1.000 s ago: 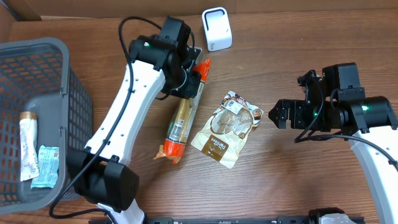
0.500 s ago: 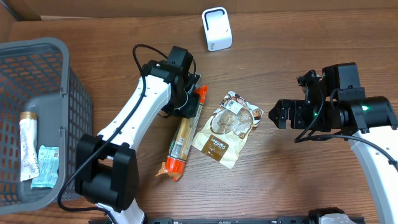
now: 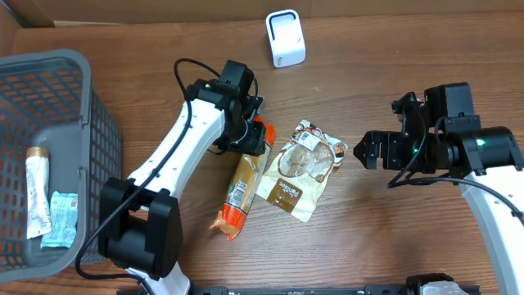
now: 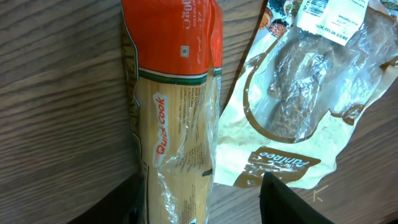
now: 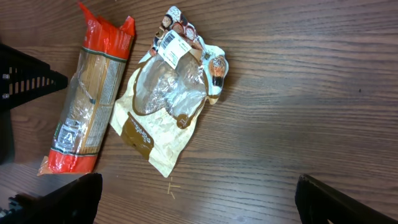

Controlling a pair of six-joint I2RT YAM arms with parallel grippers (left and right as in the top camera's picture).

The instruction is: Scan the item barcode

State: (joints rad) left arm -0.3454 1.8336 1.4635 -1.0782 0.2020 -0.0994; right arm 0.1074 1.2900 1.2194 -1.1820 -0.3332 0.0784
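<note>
A long pasta pack (image 3: 241, 184) with orange ends lies flat on the wooden table. My left gripper (image 3: 252, 135) hovers over its upper end. In the left wrist view the pack (image 4: 177, 124) runs between the fingers of this gripper (image 4: 199, 193). The jaws are open, with a gap on the right side. A beige snack bag (image 3: 299, 168) with a barcode label lies just right of the pack. The white scanner (image 3: 285, 38) stands at the back. My right gripper (image 3: 368, 152) is open to the right of the bag. It (image 5: 199, 186) has only bare wood below it.
A grey basket (image 3: 49, 61) stands at the left edge and holds a tube (image 3: 37, 192) and a teal packet (image 3: 59, 220). In the right wrist view the pasta pack (image 5: 87, 112) and the snack bag (image 5: 165, 106) lie at the upper left.
My left arm drew back from the scanner with the pasta pack. Its jaws then opened and the pack now lies loose on the table. The right arm stayed still.
</note>
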